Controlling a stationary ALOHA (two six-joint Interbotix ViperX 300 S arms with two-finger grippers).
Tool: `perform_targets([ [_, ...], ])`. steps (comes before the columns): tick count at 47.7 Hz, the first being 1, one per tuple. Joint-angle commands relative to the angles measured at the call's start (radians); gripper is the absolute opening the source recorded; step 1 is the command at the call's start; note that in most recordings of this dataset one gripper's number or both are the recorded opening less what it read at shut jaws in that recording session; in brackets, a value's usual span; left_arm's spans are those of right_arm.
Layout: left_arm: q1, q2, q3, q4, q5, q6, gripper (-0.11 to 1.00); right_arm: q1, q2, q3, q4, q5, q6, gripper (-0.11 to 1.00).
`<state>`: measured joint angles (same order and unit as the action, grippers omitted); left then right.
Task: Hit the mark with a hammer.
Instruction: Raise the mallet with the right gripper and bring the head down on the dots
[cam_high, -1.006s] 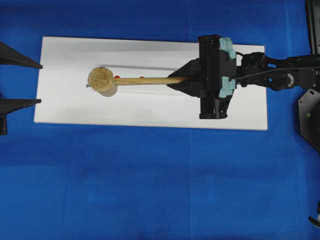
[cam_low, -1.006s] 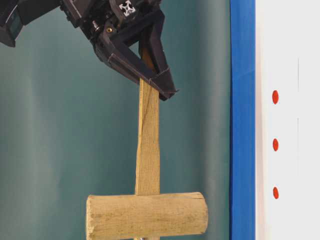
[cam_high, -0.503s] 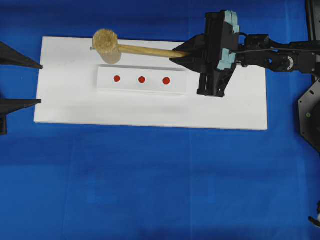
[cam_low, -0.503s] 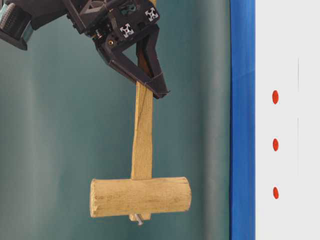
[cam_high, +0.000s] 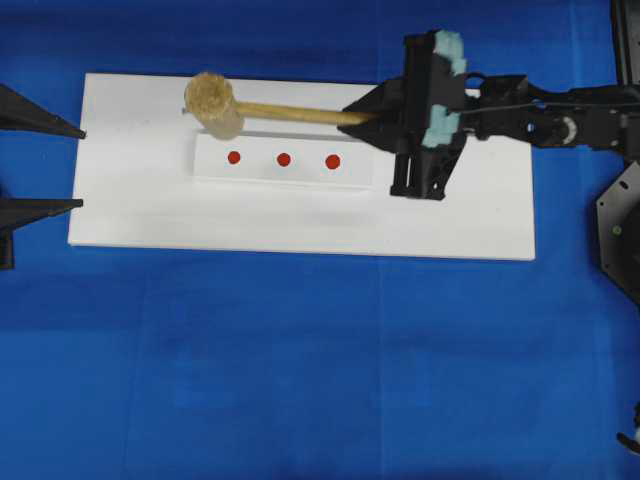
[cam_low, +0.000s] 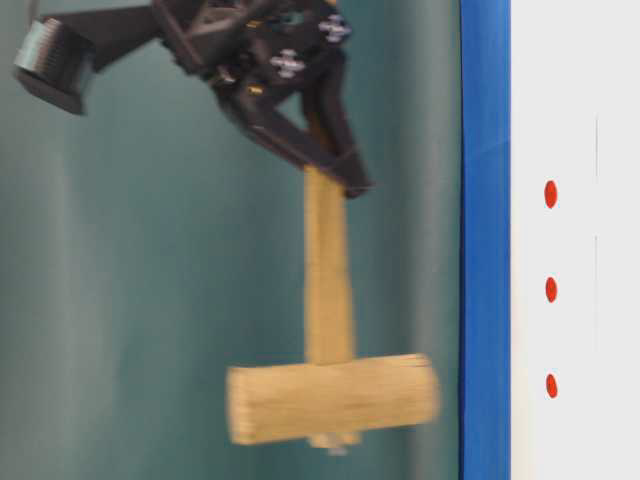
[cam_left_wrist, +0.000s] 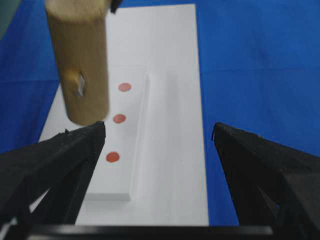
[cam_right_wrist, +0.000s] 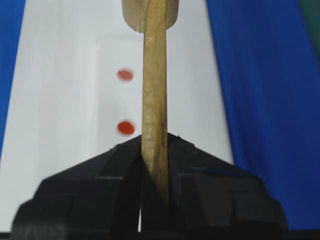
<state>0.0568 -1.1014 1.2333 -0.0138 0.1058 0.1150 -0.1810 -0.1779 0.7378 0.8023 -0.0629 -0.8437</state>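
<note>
The hammer (cam_high: 210, 100) is a light wooden mallet held level above the white board (cam_high: 130, 210). My right gripper (cam_high: 372, 118) is shut on the end of its handle (cam_right_wrist: 155, 90). The head (cam_left_wrist: 80, 65) hangs just beyond the far edge of a raised white strip (cam_high: 283, 172) that carries three red marks. It is nearest the left mark (cam_high: 233, 157) and is not over it. From table level the hammer (cam_low: 330, 400) is blurred and stands clear of the board. My left gripper (cam_high: 82, 168) is open at the board's left end, holding nothing.
The middle mark (cam_high: 284, 159) and the right mark (cam_high: 333, 161) lie on the same strip. Blue cloth (cam_high: 300, 370) surrounds the board on all sides. A black arm base (cam_high: 620, 230) sits at the right edge.
About two seconds ago the head was beside the left mark. It then swung up and to the far side. Now it has come back toward the board and slightly toward the marks. The left gripper stayed still.
</note>
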Motion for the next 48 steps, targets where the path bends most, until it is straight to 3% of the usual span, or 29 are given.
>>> perform_targets([
  [1, 0.003, 0.009, -0.011, -0.002, -0.005, -0.002, 0.9, 0.012, 0.032, -0.015, 0.021, -0.005, 0.002, 0.03],
  [11, 0.003, 0.011, -0.009, -0.003, -0.005, -0.002, 0.9, 0.009, 0.189, 0.0, 0.095, -0.014, 0.002, 0.03],
  [21, 0.003, 0.009, -0.009, -0.002, -0.003, -0.002, 0.9, 0.012, 0.181, -0.006, 0.098, -0.017, -0.003, 0.03],
  [33, 0.003, 0.011, -0.009, -0.002, -0.005, -0.002, 0.9, 0.014, 0.067, 0.005, 0.095, -0.017, -0.011, 0.03],
  [48, 0.003, 0.011, -0.008, -0.002, -0.003, -0.002, 0.9, 0.017, -0.179, 0.123, 0.086, -0.032, -0.014, 0.03],
])
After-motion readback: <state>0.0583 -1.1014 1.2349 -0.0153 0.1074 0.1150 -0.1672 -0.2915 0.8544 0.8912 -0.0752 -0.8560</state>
